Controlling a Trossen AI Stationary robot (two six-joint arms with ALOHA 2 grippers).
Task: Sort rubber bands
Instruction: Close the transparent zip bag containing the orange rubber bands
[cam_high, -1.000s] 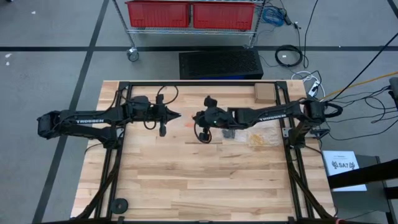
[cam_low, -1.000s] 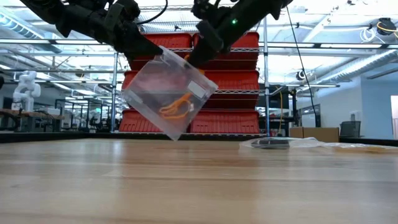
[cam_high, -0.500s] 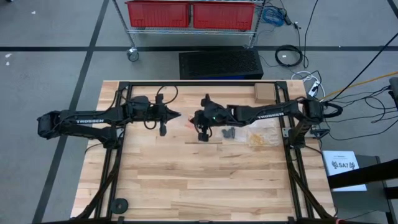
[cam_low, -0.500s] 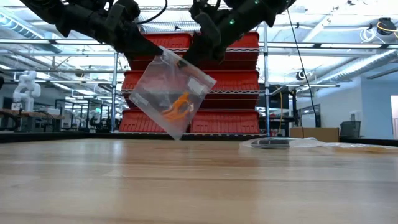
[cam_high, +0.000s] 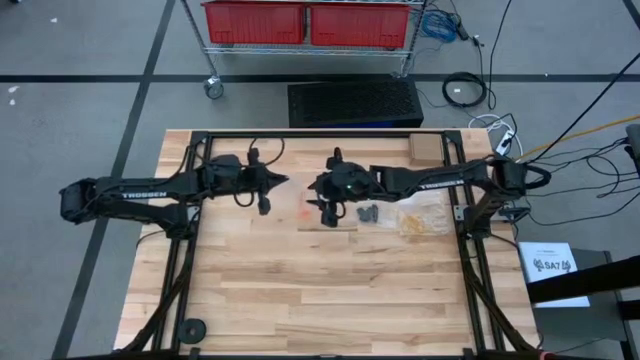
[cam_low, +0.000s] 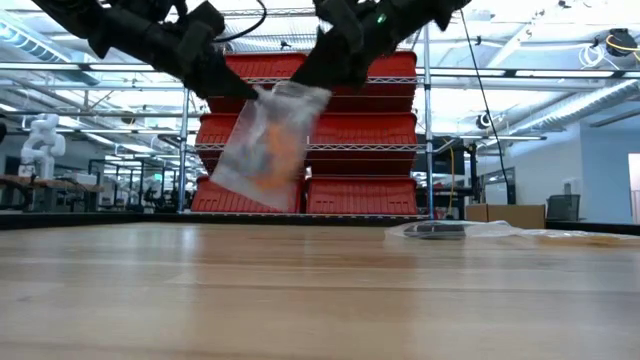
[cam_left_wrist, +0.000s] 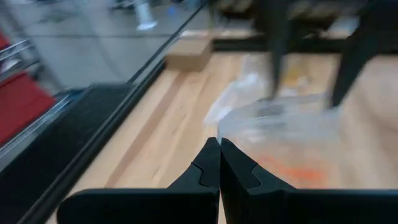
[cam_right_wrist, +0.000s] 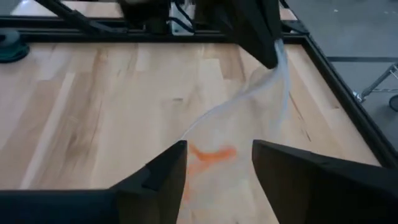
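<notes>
- Now pinching clear zip bag (cam_low: 262, 145) corner in clamped-tight left gripper (cam_left_wrist: 219, 144), dangling above table (cam_high: 300, 290).
- Holding orange rubber bands (cam_right_wrist: 210, 155) inside bag, just beneath right gripper (cam_right_wrist: 217, 163).
- Spreading right fingers (cam_right_wrist: 163, 168) wide, gripping nothing.

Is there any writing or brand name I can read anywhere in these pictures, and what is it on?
"TROSSEN": white letters on the left arm.
"TROSSEN": on the right arm, barely legible.
White sheet beside the table: "SA7" in large print.
Nothing else is readable.
</notes>
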